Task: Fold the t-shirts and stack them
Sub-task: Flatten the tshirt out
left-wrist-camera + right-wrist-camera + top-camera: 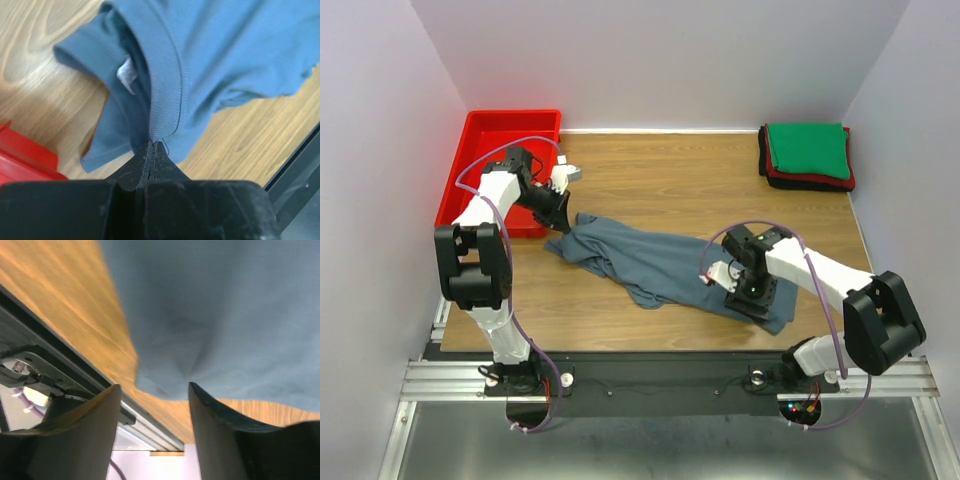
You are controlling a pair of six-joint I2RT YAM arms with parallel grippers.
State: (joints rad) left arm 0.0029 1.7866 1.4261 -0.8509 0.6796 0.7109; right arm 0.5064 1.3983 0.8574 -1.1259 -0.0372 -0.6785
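A slate blue-grey t-shirt lies crumpled across the middle of the wooden table. My left gripper is shut on its ribbed collar at the shirt's left end; a white label shows inside the neck. My right gripper is open just above the shirt's right end, its fingers apart over the hem near the table's front edge. A folded stack with a green shirt on top of red and black ones sits at the back right.
A red plastic tray stands at the back left, beside my left arm; its corner shows in the left wrist view. The metal rail runs along the table's front edge, just below the right gripper.
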